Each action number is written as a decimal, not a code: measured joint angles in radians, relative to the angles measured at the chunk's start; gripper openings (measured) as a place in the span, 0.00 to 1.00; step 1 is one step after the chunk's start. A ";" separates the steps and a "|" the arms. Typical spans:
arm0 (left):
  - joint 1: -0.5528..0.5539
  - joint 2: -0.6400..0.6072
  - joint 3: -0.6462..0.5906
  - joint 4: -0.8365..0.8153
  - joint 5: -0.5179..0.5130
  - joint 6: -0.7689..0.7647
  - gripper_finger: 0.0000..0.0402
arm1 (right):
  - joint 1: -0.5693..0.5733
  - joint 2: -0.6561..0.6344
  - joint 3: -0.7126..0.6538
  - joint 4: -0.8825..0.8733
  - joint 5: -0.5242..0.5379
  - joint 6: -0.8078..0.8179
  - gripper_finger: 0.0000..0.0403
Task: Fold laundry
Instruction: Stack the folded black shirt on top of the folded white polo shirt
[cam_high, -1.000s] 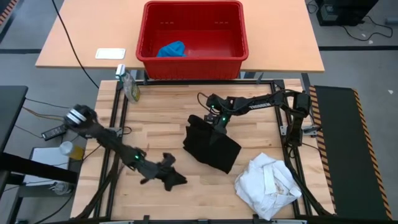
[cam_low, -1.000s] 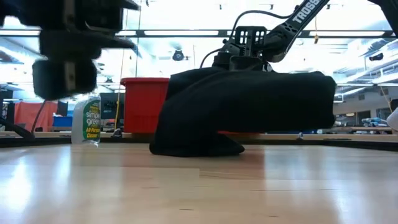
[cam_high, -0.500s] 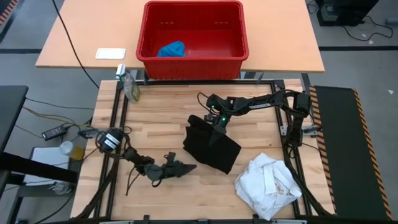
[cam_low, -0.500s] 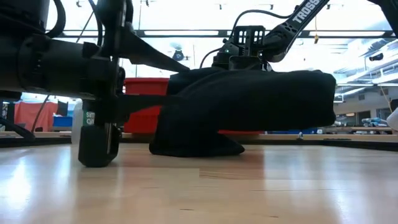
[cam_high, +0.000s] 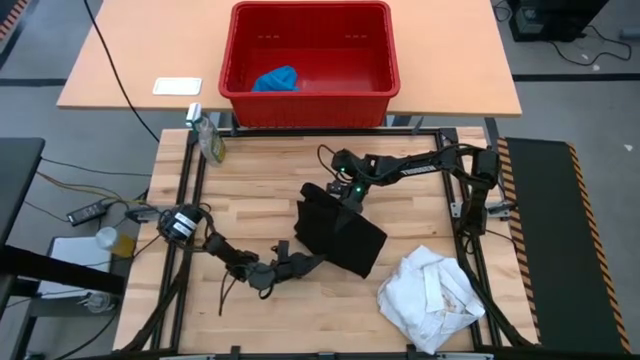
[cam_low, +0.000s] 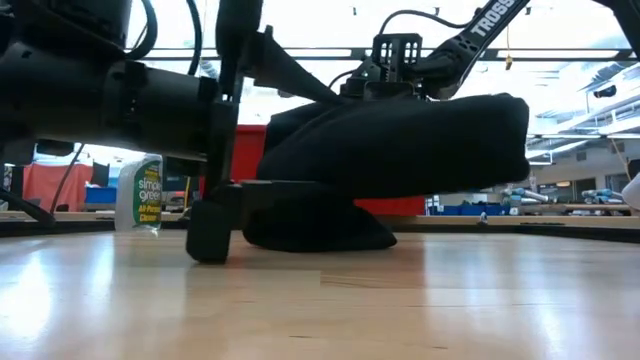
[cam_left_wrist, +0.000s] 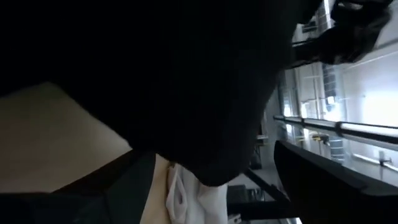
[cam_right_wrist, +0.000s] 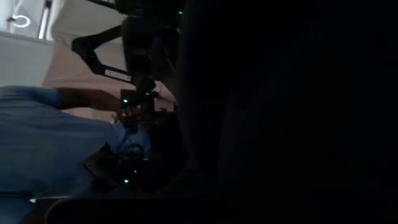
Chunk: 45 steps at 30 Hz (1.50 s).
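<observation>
The left end effector (cam_high: 300, 264), low over the wooden tabletop (cam_high: 250, 190), has slid in from the near-left and spread its fingers wide, and now sits just beside the lower-left edge of the large black cloth garment (cam_high: 340, 238). The right end effector (cam_high: 343, 196) stays clamped narrow on that garment's far edge, holding it lifted. A two-handed fold looks ready to begin, with bare wood left of the black garment but the crumpled white cloth garment (cam_high: 432, 298) crowding the near-right corner.

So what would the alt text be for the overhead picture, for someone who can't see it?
Seen from above, the right gripper holds up a black garment on a wooden table, while the left gripper reaches its lower corner. A white garment lies nearby; a blue one sits in a red basket.
</observation>
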<state>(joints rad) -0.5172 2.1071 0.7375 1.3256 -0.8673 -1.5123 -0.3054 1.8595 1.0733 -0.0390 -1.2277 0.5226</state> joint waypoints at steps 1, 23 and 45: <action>0.000 0.000 0.007 -0.009 -0.003 0.001 0.82 | -0.001 -0.002 0.000 0.013 -0.009 0.009 0.06; 0.053 -0.001 0.094 -0.058 -0.174 0.191 0.75 | 0.036 -0.006 0.000 0.075 -0.093 0.174 0.06; 0.049 -0.190 0.169 0.046 0.160 0.987 0.14 | 0.119 -0.256 0.002 0.028 -0.179 0.236 0.11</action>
<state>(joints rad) -0.4682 1.9171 0.9067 1.3720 -0.7074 -0.5253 -0.1862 1.6036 1.0753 -0.0112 -1.4070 0.7582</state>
